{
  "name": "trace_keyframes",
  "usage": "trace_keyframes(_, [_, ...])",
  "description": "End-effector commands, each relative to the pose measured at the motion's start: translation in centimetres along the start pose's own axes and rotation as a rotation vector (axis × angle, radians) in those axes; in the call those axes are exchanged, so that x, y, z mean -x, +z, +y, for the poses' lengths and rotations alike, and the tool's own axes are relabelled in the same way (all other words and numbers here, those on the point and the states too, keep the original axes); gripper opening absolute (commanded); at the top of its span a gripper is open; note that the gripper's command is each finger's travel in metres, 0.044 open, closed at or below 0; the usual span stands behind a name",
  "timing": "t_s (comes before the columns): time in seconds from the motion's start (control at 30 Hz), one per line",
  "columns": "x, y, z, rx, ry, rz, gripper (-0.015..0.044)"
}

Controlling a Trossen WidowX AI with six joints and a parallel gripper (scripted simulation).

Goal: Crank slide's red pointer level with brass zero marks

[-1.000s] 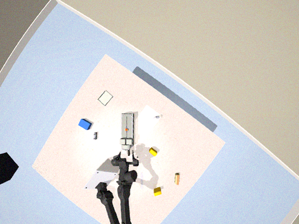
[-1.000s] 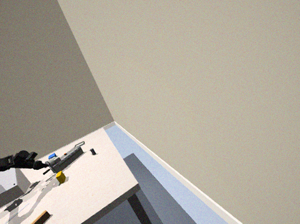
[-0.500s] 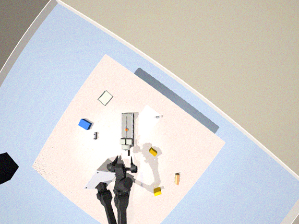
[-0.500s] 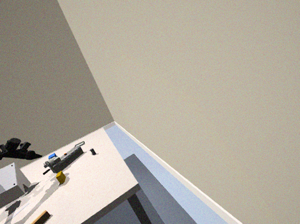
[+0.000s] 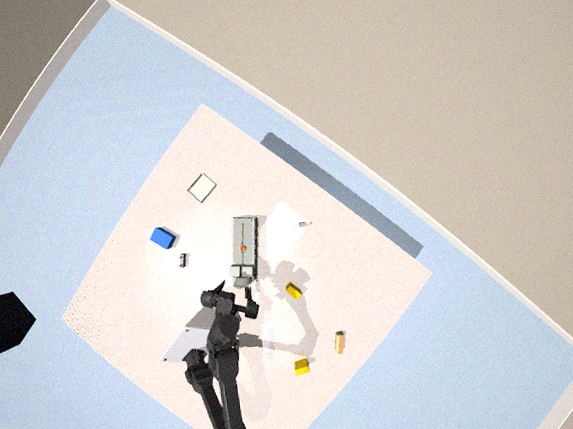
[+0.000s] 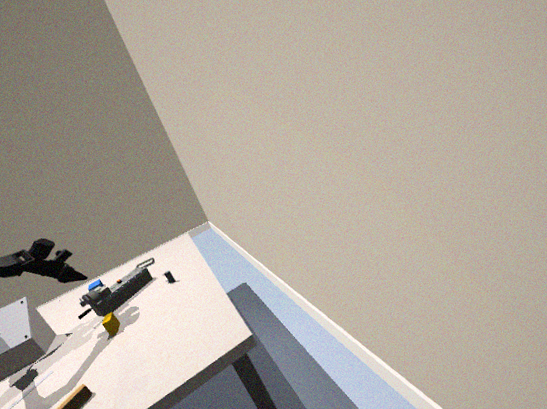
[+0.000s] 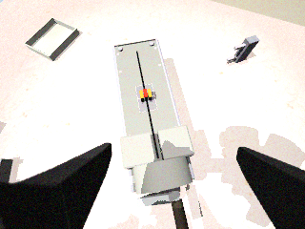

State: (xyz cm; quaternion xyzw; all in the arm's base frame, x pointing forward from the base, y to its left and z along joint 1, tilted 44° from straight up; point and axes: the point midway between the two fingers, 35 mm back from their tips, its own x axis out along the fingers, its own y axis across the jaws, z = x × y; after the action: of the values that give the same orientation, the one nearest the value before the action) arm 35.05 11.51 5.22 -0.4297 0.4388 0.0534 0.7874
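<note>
The grey crank machine (image 5: 249,233) (image 6: 129,291) (image 7: 131,114) stands on the table, with a slot along its top. Its red pointer (image 5: 242,247) (image 6: 119,281) (image 7: 145,92) sits in the slot. In the wrist view brass-yellow marks lie close on both sides of the pointer, and it looks about level with them; the small size leaves fine offset unclear. The dark crank handle (image 6: 84,313) (image 7: 179,215) sticks out at the machine's near end, low down. My gripper (image 5: 236,285) (image 6: 77,265) (image 7: 173,150) is wide open and empty, above the machine's near end, clear of the handle.
A shallow tray (image 5: 201,188) (image 7: 51,41), a blue block (image 5: 162,237) and a dark upright piece (image 6: 169,277) (image 7: 247,49) stand around the machine. A yellow block (image 5: 293,290) (image 6: 111,324) is near its crank end. A grey box (image 5: 181,343) (image 6: 8,325) stands beside the arm.
</note>
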Motion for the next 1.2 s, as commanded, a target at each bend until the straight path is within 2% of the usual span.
trace_keyframes(0.0, [-0.8, 1.3, 1.0, -0.037, -0.042, 0.010, 0.0440])
trace_keyframes(0.33, [-2.7, 3.8, 3.0, -0.161, -0.148, 0.009, 0.0440])
trace_keyframes(0.63, [-7.0, 0.7, 3.1, -0.171, -0.157, 0.007, 0.0440])
trace_keyframes(1.17, [-7.0, 0.6, 3.1, -0.171, -0.157, 0.007, 0.0440])
